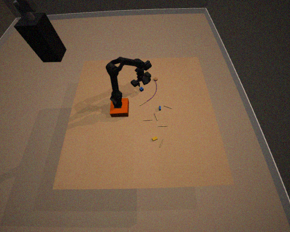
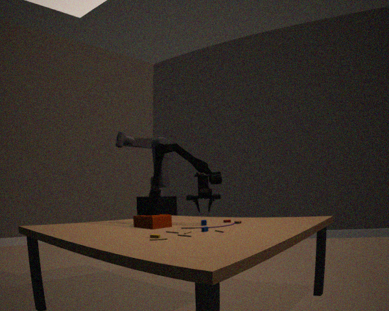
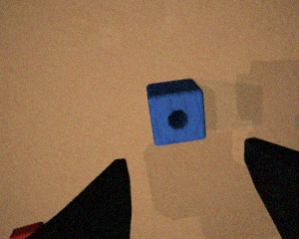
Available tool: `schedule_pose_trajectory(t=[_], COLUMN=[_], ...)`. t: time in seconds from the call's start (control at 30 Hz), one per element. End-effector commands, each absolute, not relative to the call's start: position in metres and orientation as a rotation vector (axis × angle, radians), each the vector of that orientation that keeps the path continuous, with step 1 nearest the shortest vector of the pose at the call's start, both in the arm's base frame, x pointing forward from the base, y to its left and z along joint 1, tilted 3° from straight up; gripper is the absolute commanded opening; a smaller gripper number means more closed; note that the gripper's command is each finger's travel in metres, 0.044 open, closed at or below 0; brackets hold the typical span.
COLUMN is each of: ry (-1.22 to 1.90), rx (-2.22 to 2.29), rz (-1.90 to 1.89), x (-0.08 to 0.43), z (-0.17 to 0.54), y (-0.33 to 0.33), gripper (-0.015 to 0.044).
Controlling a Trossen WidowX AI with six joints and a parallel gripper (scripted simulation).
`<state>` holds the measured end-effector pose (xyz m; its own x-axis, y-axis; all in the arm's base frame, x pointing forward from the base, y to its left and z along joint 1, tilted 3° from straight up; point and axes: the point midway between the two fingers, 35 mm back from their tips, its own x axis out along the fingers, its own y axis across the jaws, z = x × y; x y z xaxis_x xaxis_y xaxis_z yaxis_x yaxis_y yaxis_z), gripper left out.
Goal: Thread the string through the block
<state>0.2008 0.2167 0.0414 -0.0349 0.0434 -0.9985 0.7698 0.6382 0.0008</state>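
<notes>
The blue block [image 1: 141, 88] [image 2: 203, 222] [image 3: 164, 115] stands on the table, and a dark round hole shows in its face toward the wrist camera. My gripper [image 1: 140, 83] [image 2: 203, 211] [image 3: 187, 159] points down above the block, partly open, with nothing between its fingers. The string's stick [image 1: 143, 103] [image 2: 188, 227] lies on the table, nearer the front than the block. The purple string [image 1: 156, 91] [image 2: 226, 225] curves from it to the round button [image 1: 155, 79] [image 2: 237, 222]. The string is outside the block.
A small blue piece [image 1: 160, 108] [image 2: 205, 229] and several loose sticks [image 1: 167, 107] [image 1: 162, 126] [image 2: 184, 235] lie farther forward, with a yellow brick [image 1: 154, 138] [image 2: 154, 236]. A red piece [image 2: 227, 221] [image 3: 27, 230] lies near the button. An orange box [image 1: 123, 107] [image 2: 152, 221] is by the arm's base.
</notes>
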Motion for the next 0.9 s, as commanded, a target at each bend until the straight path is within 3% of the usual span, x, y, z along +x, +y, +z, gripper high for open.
schedule_pose_trajectory(t=[0.0, 0.87], ry=[1.509, 1.509], rx=[0.707, 0.707], rz=[-0.679, -0.679], x=[0.2, 0.198], z=[0.034, -0.009], y=[0.216, 0.217], gripper=[0.0237, 0.0237])
